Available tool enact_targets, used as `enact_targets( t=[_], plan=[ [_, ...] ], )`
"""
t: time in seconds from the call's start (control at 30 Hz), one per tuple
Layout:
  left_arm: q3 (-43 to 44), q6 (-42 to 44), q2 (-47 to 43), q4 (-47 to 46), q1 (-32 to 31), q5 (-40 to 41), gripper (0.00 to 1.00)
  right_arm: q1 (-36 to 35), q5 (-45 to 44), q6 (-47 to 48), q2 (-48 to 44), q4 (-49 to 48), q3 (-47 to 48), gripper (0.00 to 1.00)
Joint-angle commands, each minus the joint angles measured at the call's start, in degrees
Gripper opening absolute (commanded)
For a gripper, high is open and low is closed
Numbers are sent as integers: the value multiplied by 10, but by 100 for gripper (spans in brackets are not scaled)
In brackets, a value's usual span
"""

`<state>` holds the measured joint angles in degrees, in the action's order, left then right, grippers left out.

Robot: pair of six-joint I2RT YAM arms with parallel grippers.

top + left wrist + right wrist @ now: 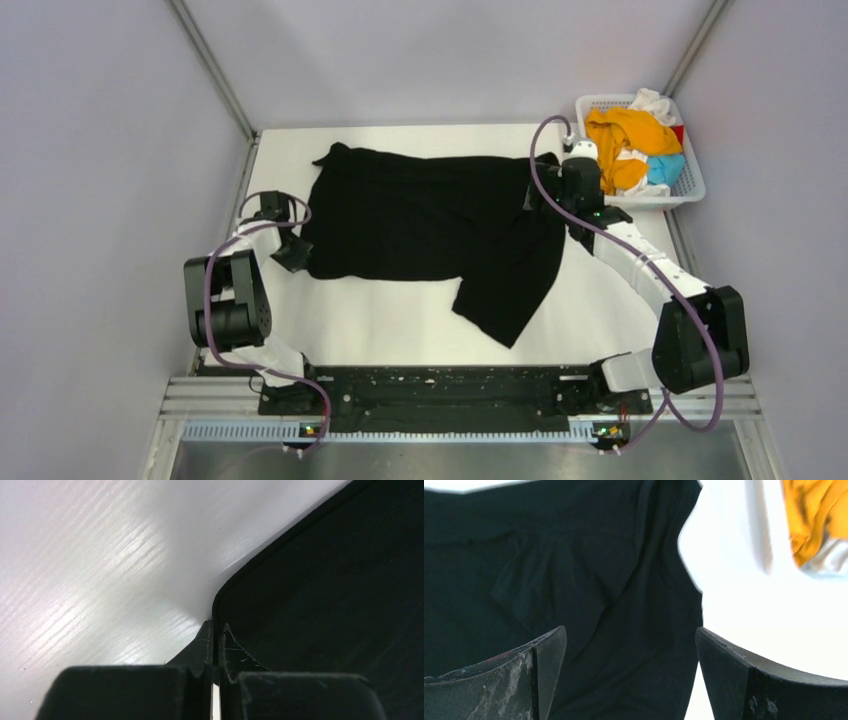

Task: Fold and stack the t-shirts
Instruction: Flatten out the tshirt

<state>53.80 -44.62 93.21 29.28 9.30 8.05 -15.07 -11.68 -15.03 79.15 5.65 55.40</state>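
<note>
A large black t-shirt (430, 215) lies spread across the white table, one sleeve hanging toward the front right. My left gripper (296, 250) is at its left front corner; in the left wrist view the gripper (216, 627) is shut on the shirt's hemmed edge (325, 580). My right gripper (545, 195) is open well above the shirt's right edge; in the right wrist view the gripper (631, 635) has black cloth (549, 555) between its spread fingers. An orange shirt (630, 135), a white one (655, 102), a light blue one (665, 168) and a bit of red (679, 133) lie crumpled in the basket.
The white lattice basket (692, 188) stands at the back right corner, close to my right wrist. Grey walls close in the table (380, 320) on the left, back and right. The orange cloth also shows in the right wrist view (814, 515).
</note>
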Motion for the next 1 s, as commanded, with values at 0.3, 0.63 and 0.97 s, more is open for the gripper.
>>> enact_targets(
  t=[0.3, 0.63, 0.97],
  plan=[
    [-53, 6, -79, -23, -2, -26, 0, -218, 92, -53, -36, 345, -44, 98],
    [-55, 18, -86, -11, -2, -16, 0, -345, 119, -153, -23, 363, -120, 78],
    [-63, 16, -98, -12, -2, -17, 0, -359, 6, -203, -6, 336, -140, 59]
  ],
)
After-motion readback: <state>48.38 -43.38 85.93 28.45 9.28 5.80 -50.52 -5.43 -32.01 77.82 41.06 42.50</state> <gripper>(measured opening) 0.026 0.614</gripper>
